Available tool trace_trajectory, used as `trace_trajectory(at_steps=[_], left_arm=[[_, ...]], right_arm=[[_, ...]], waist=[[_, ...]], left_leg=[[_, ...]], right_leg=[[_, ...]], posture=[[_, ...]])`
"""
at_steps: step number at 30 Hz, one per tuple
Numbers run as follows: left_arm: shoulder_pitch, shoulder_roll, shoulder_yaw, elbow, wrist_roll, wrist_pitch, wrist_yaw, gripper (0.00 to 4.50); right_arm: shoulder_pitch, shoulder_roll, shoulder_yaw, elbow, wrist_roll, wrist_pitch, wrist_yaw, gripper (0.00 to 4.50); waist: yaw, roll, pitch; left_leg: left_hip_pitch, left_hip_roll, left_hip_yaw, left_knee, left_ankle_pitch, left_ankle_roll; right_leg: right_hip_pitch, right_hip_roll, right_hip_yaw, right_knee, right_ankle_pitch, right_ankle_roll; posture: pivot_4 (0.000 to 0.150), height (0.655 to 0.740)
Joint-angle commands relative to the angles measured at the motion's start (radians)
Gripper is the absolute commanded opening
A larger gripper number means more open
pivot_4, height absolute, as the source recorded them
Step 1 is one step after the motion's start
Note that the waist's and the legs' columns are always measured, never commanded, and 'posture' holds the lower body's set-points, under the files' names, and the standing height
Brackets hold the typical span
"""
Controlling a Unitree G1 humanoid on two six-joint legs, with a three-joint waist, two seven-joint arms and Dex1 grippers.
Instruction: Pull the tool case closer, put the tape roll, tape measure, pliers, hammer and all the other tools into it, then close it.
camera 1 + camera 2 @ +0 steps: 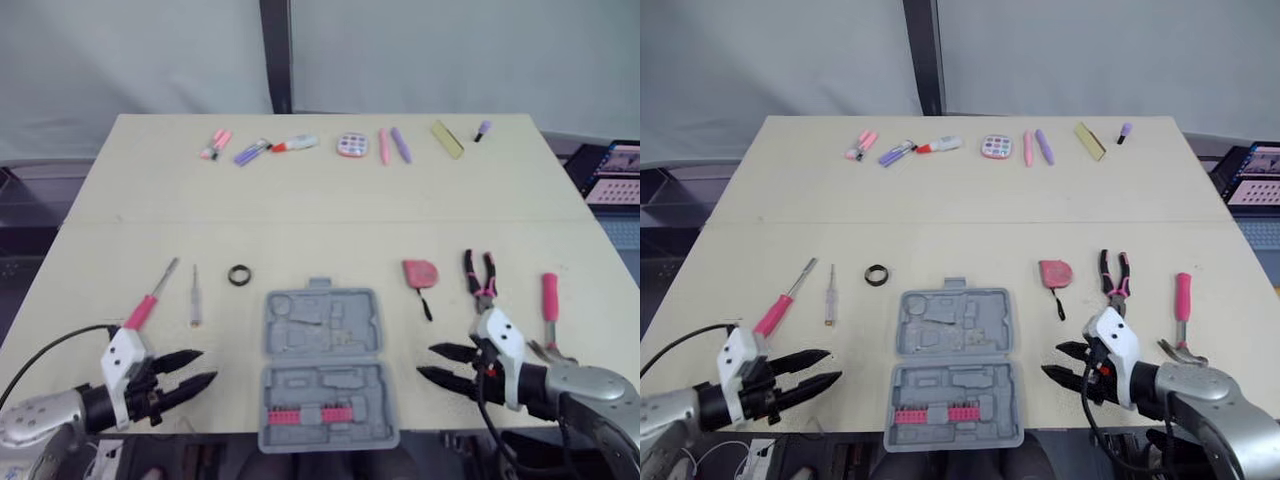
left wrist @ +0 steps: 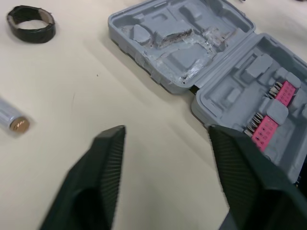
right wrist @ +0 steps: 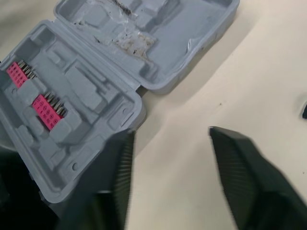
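Note:
The grey tool case point(image 1: 325, 372) lies open at the table's near edge, with pink bit holders point(image 1: 305, 415) in its near half. My left gripper point(image 1: 197, 368) is open to the case's left, and my right gripper point(image 1: 433, 363) is open to its right; neither holds anything. The black tape roll point(image 1: 239, 275), a small screwdriver point(image 1: 195, 296) and a pink-handled screwdriver point(image 1: 150, 300) lie left of the case. The pink tape measure point(image 1: 420, 273), pliers point(image 1: 480, 275) and pink-handled hammer point(image 1: 551, 305) lie to the right. The left wrist view shows the tape roll point(image 2: 30, 23) and case point(image 2: 201, 72).
Several small pink and purple items point(image 1: 345, 145) line the table's far edge, with a yellow block point(image 1: 447, 139) among them. A laptop point(image 1: 612, 172) sits off the table's right side. A seam point(image 1: 320, 222) crosses the table's middle.

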Motion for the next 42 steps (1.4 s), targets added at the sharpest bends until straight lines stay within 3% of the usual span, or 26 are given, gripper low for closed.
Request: trace_trajectory(at_steps=[1, 6, 15, 20, 26, 29, 35, 38, 42], left_arm=[[0.059, -0.032, 0.047, -0.019, -0.008, -0.095, -0.009, 4.48], [0.130, -0.043, 0.087, -0.010, -0.031, -0.134, -0.034, 4.48], [0.115, -0.042, 0.067, -0.028, -0.040, -0.126, -0.005, 4.48], [0.069, -0.026, 0.084, -0.078, -0.103, 0.002, 0.087, 4.48], [-0.050, 0.148, 0.016, -0.098, -0.050, 0.205, 0.159, 4.48], [-0.107, 0.171, 0.025, -0.101, -0.125, 0.262, 0.140, 4.48], [-0.270, 0.344, -0.038, -0.082, -0.111, 0.398, 0.123, 4.48], [-0.377, 0.480, -0.134, -0.064, -0.050, 0.456, 0.120, 4.48], [-0.601, 0.582, -0.291, -0.036, -0.015, 0.544, 0.117, 4.48]], right_arm=[[0.026, -0.015, -0.021, -0.004, -0.002, -0.058, 0.036, 4.49], [0.061, -0.027, -0.028, 0.021, -0.008, -0.101, 0.056, 4.49], [0.071, -0.032, -0.028, 0.033, -0.013, -0.135, 0.057, 4.49], [0.100, 0.003, -0.063, -0.006, -0.040, -0.266, 0.051, 4.49], [0.086, 0.105, -0.099, -0.026, -0.012, -0.454, 0.072, 4.49], [0.088, 0.099, -0.094, -0.017, 0.001, -0.483, 0.107, 4.49], [0.071, 0.084, -0.066, -0.010, -0.013, -0.497, 0.120, 4.49], [0.056, 0.085, -0.056, -0.001, -0.017, -0.492, 0.113, 4.49], [0.038, 0.086, -0.040, 0.013, -0.029, -0.490, 0.106, 4.49]], waist=[[0.005, 0.000, 0.000], [0.019, 0.000, 0.000], [0.025, 0.000, 0.000], [0.026, 0.000, 0.000], [0.024, 0.000, -0.001], [0.024, 0.000, -0.001], [0.019, 0.000, -0.001], [0.013, 0.001, -0.001], [0.008, 0.001, 0.000]], left_leg=[[0.000, 0.000, 0.000, 0.000, 0.000, 0.000], [0.000, 0.000, 0.000, 0.001, 0.000, 0.000], [0.000, 0.000, 0.001, 0.001, 0.000, 0.000], [0.000, 0.000, 0.001, 0.001, 0.000, 0.000], [0.001, 0.000, 0.001, 0.001, 0.000, 0.000], [0.001, 0.000, 0.001, 0.001, 0.000, 0.000], [0.005, 0.000, 0.001, -0.002, 0.000, 0.000], [0.007, 0.000, 0.002, -0.003, 0.000, 0.000], [0.007, -0.001, 0.001, -0.003, 0.000, 0.000]], right_leg=[[0.001, 0.000, 0.000, -0.002, 0.000, 0.000], [0.003, 0.000, 0.000, -0.008, 0.000, 0.000], [0.003, 0.000, 0.000, -0.009, 0.000, 0.000], [0.003, 0.000, 0.000, -0.008, 0.000, 0.000], [0.003, 0.000, 0.000, -0.006, 0.000, 0.000], [0.002, 0.000, 0.001, -0.001, 0.000, 0.000], [0.003, 0.000, 0.000, 0.001, 0.000, 0.000], [0.003, 0.000, 0.001, 0.001, 0.000, 0.000], [0.003, 0.000, 0.001, 0.004, 0.000, 0.000]], posture=[[0.150, 0.7400], [0.150, 0.7400], [0.150, 0.7400], [0.150, 0.7400], [0.150, 0.7400], [0.150, 0.7400], [0.150, 0.7400], [0.150, 0.7400], [0.150, 0.7400]])
